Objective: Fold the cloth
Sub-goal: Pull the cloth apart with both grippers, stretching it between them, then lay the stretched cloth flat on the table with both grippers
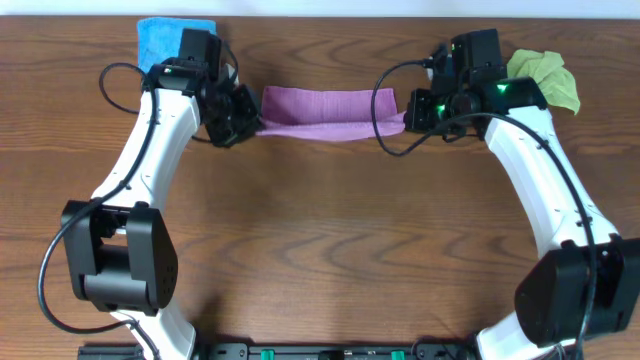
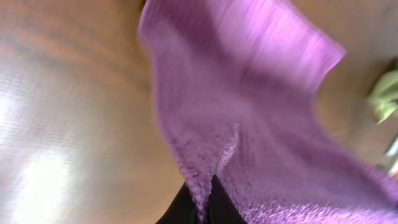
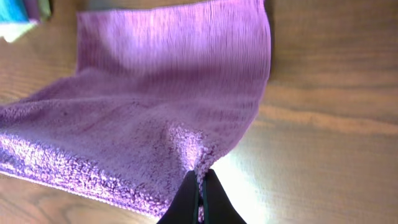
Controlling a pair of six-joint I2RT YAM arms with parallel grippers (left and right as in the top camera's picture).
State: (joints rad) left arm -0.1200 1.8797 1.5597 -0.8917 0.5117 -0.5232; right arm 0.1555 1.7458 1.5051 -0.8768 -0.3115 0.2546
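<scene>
A purple cloth (image 1: 328, 112) lies stretched as a band at the far middle of the wooden table, its near edge lifted. My left gripper (image 1: 246, 124) is shut on its left near corner; the left wrist view shows the cloth (image 2: 249, 112) pinched between the black fingers (image 2: 202, 202). My right gripper (image 1: 408, 112) is shut on its right near corner; the right wrist view shows the cloth (image 3: 168, 99) pinched at the fingertips (image 3: 200, 186).
A blue cloth (image 1: 160, 38) lies at the far left behind my left arm. A green cloth (image 1: 548, 75) lies at the far right beside my right arm; it also shows blurred in the left wrist view (image 2: 385, 96).
</scene>
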